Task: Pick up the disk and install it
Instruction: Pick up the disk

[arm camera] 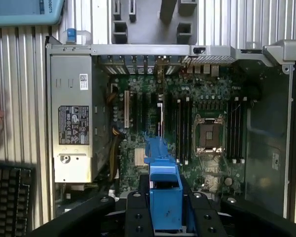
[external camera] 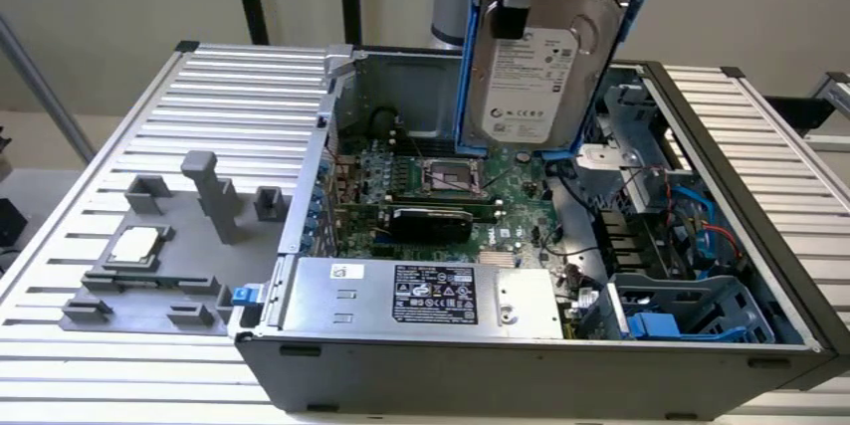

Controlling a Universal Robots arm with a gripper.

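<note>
Disk [external camera: 531, 77] | gripped upright at its blue-framed top by the pincer [external camera: 519, 7] | hangs over motherboard [external camera: 439, 186] in open computer case [external camera: 531, 365] | height probably clears case walls

The disk [external camera: 531, 72] is a flat silver-grey metal drive with a white printed label, framed by a bright blue plastic carrier; it hangs upright, label towards the exterior view; raised above the rear of the open computer case [external camera: 743, 246].
</note>
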